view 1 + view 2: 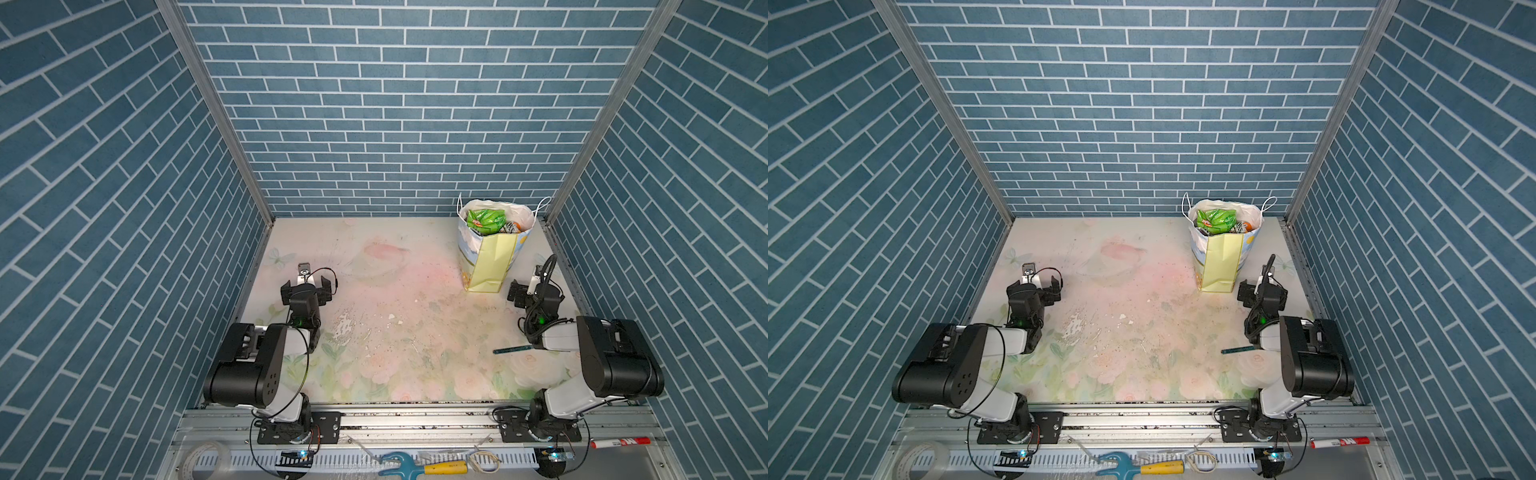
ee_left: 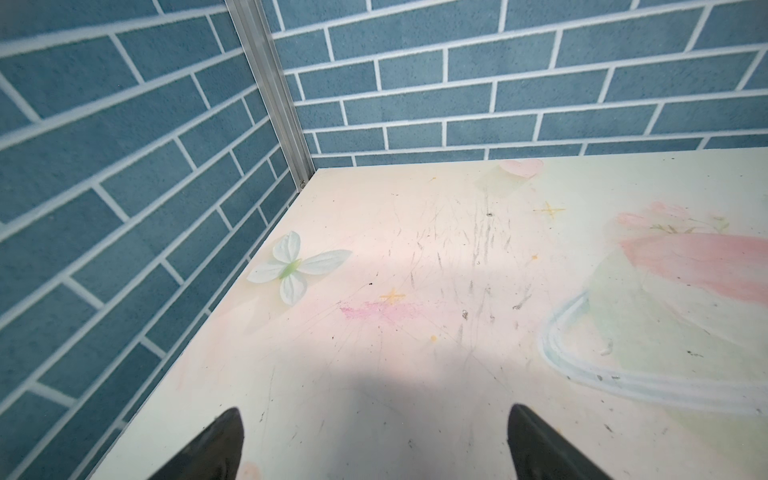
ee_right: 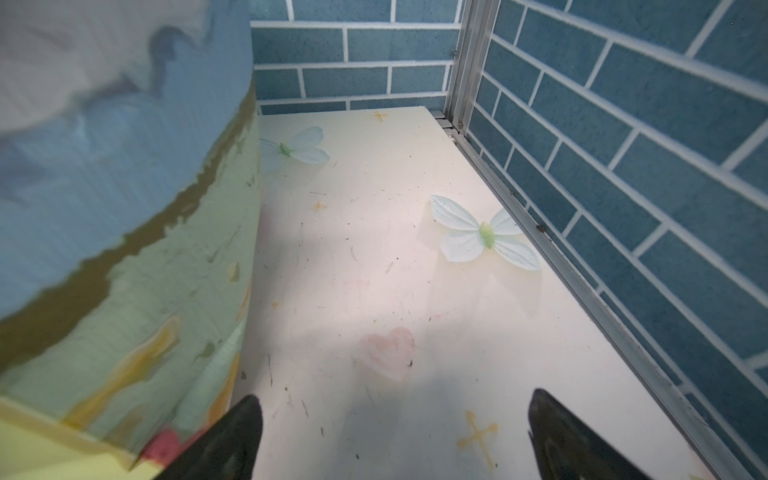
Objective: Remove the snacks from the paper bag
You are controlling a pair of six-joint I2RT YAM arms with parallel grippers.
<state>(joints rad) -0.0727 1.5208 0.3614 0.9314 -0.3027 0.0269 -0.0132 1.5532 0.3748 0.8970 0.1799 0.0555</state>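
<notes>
This is a robot test booth in a lab. Blue brick-print walls [image 1: 407, 104] stand at 9, 12 and 3 o'clock, held up by bare metal posts [image 1: 216, 112]. The left arm [image 1: 249, 365] and the right arm [image 1: 615, 357] are bolted to a metal rail [image 1: 415, 419] at 6 o'clock of the flowery worktop [image 1: 395, 291]. A tape roll [image 1: 206, 445], a red marker [image 1: 619, 442] and a yellow-handled tool [image 1: 446, 467] lie just past the rail.

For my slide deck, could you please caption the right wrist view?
Open right claw above the floral tabletop, beside the paper bag.
</notes>
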